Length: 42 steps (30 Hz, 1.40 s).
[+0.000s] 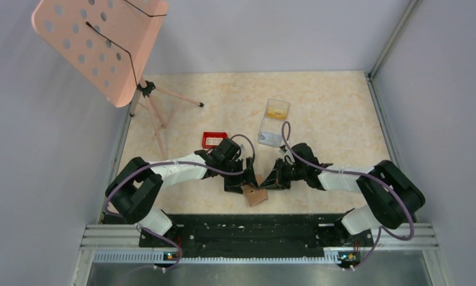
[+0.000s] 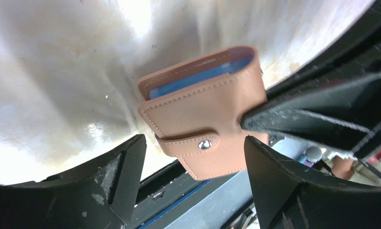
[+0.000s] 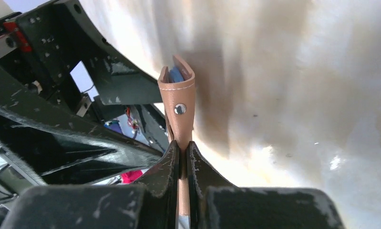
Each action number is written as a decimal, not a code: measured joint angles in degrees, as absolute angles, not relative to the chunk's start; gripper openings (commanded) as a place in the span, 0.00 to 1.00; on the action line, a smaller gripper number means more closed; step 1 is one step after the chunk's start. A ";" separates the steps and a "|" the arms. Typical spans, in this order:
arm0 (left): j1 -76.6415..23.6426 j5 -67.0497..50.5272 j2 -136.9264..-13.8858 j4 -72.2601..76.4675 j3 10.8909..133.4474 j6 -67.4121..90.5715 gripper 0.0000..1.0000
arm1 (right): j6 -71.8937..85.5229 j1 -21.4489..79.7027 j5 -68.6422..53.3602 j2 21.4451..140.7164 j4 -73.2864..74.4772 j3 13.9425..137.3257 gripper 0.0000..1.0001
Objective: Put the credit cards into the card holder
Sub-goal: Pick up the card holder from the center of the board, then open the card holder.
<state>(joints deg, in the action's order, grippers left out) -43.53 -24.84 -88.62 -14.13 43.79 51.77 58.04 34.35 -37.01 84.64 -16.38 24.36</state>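
The tan card holder [image 1: 256, 195] is held off the table near the front edge, folded, with its strap snapped at the stud [image 2: 205, 144] and blue lining showing at its open edge. My right gripper [image 3: 182, 148] is shut on one end of the card holder [image 3: 179, 100]. My left gripper [image 2: 195, 162] is open, its fingers either side of the card holder [image 2: 202, 114] without touching it. Yellow-orange credit cards [image 1: 277, 109] and a pale one [image 1: 270, 138] lie in a clear plastic box on the table behind the grippers.
A small red tray [image 1: 214, 139] sits just behind the left arm. A pink perforated music stand [image 1: 98, 42] on a tripod stands at the back left. Grey walls enclose the table. The arms' black mounting rail [image 1: 247, 229] runs along the near edge.
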 measured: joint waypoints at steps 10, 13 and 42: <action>-43.66 -13.58 -83.90 -31.16 58.11 44.12 0.72 | 47.55 35.07 -25.63 71.55 9.65 39.75 0.00; -43.70 -12.47 -83.85 -33.82 62.50 42.30 0.66 | 46.11 36.42 -22.17 70.43 14.50 42.17 0.00; -46.59 -17.10 -95.18 -40.05 71.59 37.21 0.49 | 47.55 38.59 -15.68 69.84 23.97 45.87 0.00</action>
<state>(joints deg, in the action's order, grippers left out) -46.59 -17.10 -95.18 -40.05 71.59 37.21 47.55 38.59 -15.68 69.84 23.97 45.87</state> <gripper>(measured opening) 0.576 0.023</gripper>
